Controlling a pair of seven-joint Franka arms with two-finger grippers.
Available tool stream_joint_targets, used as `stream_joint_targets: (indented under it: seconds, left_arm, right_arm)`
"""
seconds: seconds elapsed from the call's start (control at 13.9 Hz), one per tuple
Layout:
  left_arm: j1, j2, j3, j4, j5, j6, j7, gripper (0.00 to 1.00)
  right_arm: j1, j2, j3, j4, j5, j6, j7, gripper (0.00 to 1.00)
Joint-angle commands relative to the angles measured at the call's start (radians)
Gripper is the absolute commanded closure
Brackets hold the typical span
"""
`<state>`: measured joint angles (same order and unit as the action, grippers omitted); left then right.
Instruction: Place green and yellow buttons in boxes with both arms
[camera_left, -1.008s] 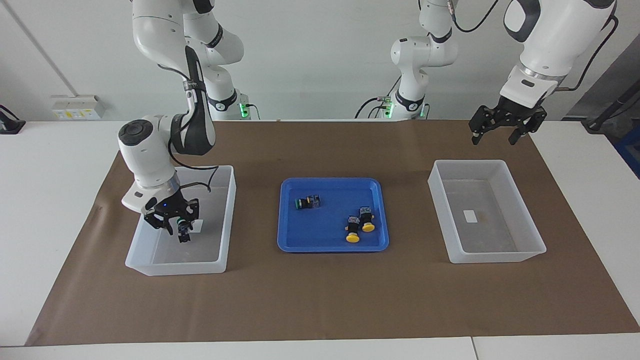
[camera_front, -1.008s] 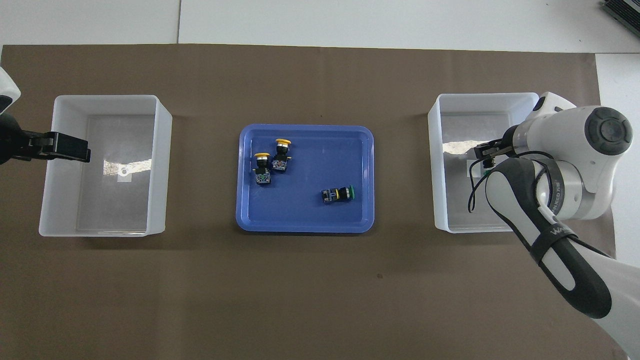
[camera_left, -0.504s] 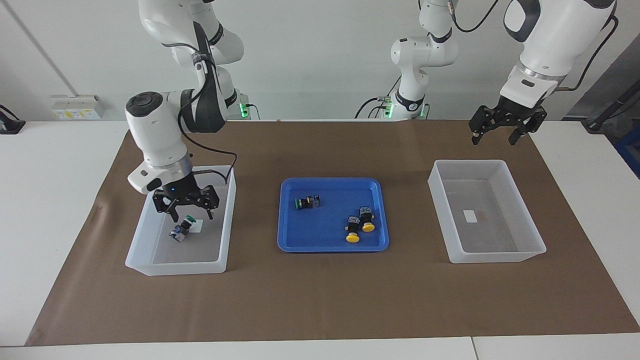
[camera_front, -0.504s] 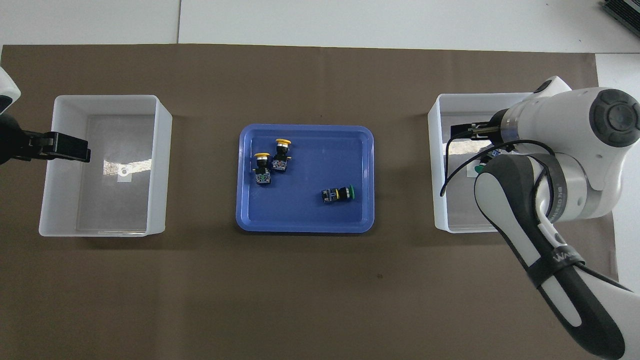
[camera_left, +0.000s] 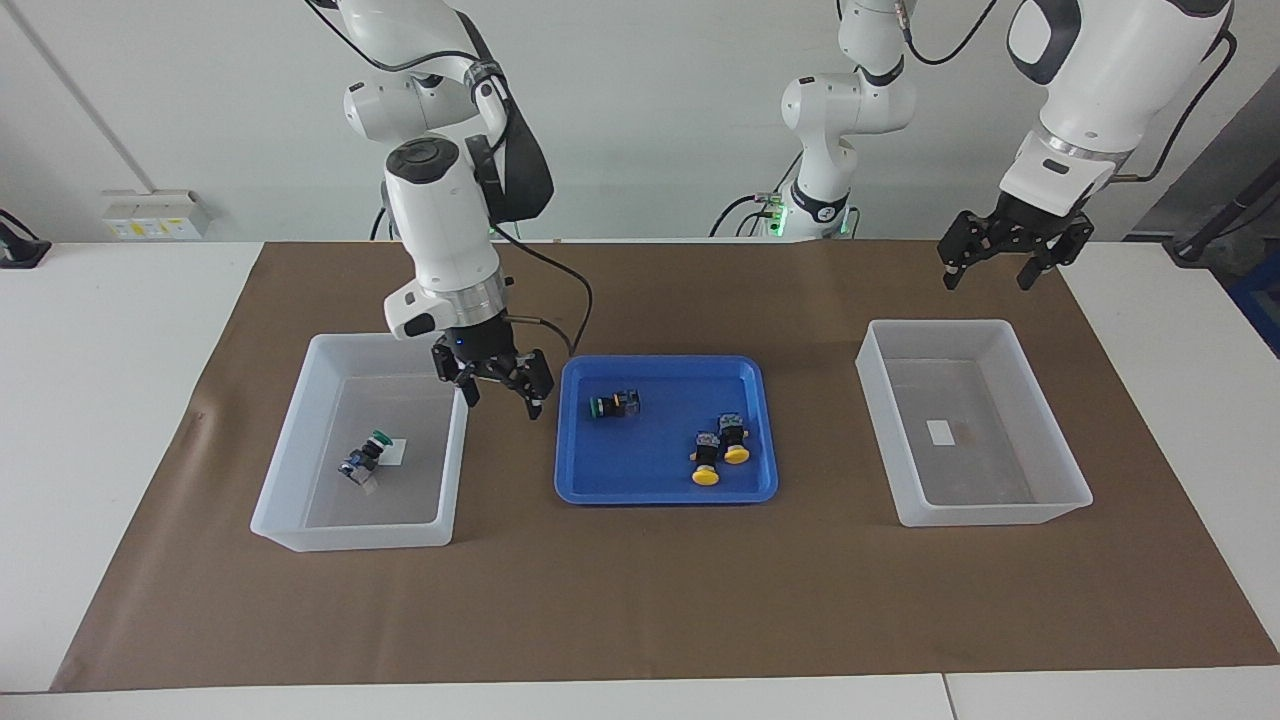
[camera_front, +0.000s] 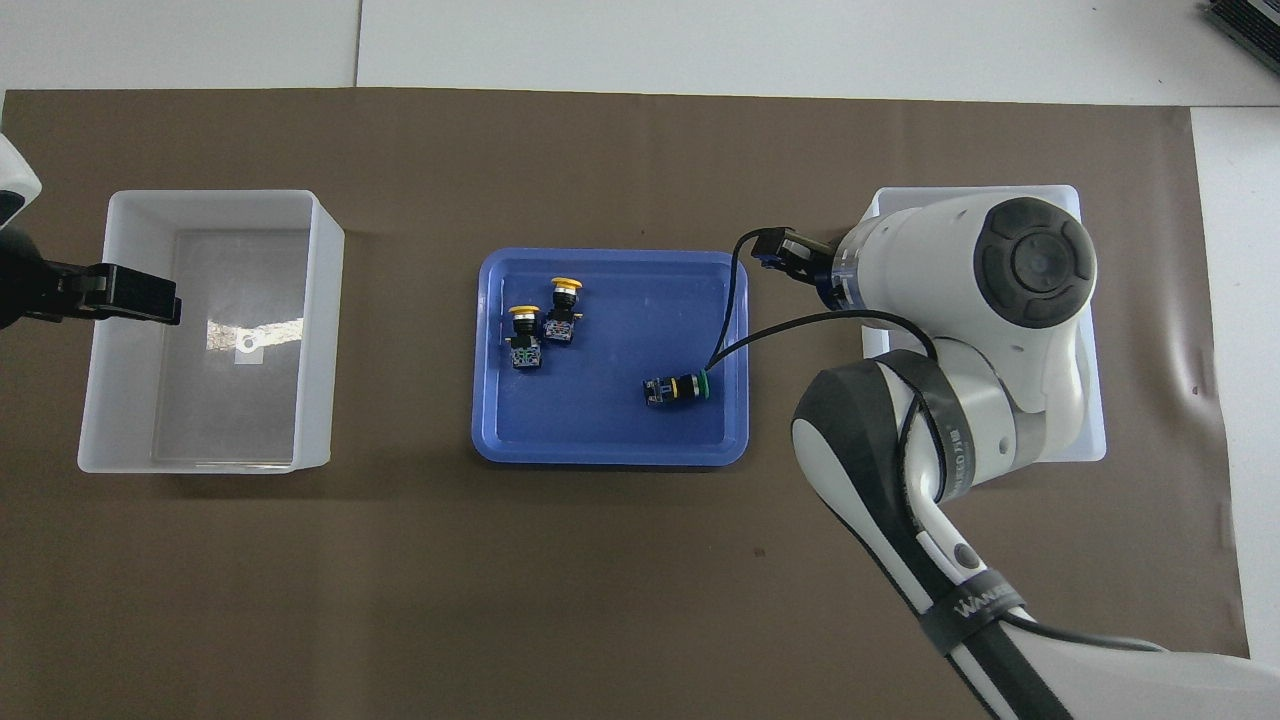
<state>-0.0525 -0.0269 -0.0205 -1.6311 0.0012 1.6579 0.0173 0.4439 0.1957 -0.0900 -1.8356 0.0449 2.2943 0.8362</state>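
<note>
Both sets of jaws stand spread and empty: the right gripper (camera_left: 497, 385) hangs over the gap between its bin (camera_left: 300, 480) and the blue tray (camera_left: 590, 485); the left gripper (camera_left: 1008, 259) waits above the brown mat, near the empty bin (camera_left: 1060, 470). Only the facing view reveals the green button (camera_left: 364, 456) lying in the right arm's bin, touching a small white label (camera_left: 393, 452); from overhead, the arm hides it. On the tray lie one green button (camera_front: 679, 388) and two yellow buttons (camera_front: 541, 318). Lettering on the right arm's black strap (camera_front: 975, 607) is not clearly legible.
</note>
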Motion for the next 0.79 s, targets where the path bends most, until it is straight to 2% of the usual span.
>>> stream_joint_targets:
  seconds: [0.0,0.29,0.58,0.72]
  left_arm:
    - [0.010,-0.016,-0.004,-0.016,-0.015,-0.006,0.000,0.00]
    - [0.010,-0.016,-0.004,-0.016,-0.015,-0.006,0.000,0.00]
    - [0.010,-0.016,-0.006,-0.016,-0.015,-0.006,0.000,0.00]
    - [0.010,-0.016,-0.006,-0.016,-0.015,-0.006,0.000,0.00]
  right_arm:
    - [0.079,0.050,-0.004,0.030,0.033,0.005,0.240,0.00]
    - [0.144,0.134,-0.004,0.041,0.144,0.082,0.398,0.00]
    - [0.191,0.211,-0.004,0.036,0.148,0.143,0.431,0.00]
    - [0.214,0.220,-0.004,0.018,0.147,0.133,0.428,0.00]
